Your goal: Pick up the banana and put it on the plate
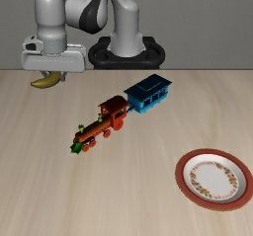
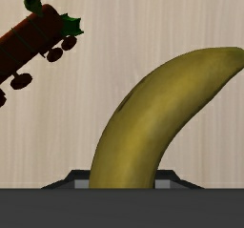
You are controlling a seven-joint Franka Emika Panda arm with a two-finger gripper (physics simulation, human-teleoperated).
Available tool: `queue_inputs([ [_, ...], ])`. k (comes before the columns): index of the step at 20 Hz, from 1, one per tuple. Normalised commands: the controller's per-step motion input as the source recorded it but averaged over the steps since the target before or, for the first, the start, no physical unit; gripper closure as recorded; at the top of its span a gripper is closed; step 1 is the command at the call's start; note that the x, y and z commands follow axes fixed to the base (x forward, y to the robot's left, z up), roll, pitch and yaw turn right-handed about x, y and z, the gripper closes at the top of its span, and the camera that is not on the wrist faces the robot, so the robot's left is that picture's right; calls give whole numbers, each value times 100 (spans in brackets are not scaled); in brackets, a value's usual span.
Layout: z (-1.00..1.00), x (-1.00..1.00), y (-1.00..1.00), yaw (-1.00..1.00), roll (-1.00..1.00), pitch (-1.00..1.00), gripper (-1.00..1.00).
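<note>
Gripper (image 1: 51, 77) pinches the banana (image 2: 157, 117) near one end, fingers pressed on both sides; its curve projects beyond the fingertips. Gripping across the narrow width likely steadies carrying. Plate (image 1: 210, 176) lies well apart, beyond the toy train (image 1: 99, 126).

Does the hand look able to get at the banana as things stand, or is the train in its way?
Probably yes: the hand sits right over the banana, and the train lies apart from both, toward the plate.
</note>
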Motion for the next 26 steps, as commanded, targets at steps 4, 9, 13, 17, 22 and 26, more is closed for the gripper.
queue_inputs([
  [4, 0, 100, 0, 0, 0, 0, 100],
  [9, 0, 100, 0, 0, 0, 0, 100],
  [13, 0, 100, 0, 0, 0, 0, 100],
  [17, 0, 50, 50, 0, 0, 0, 100],
  [22, 0, 0, 100, 0, 0, 0, 100],
  [26, 0, 0, 100, 0, 0, 0, 100],
])
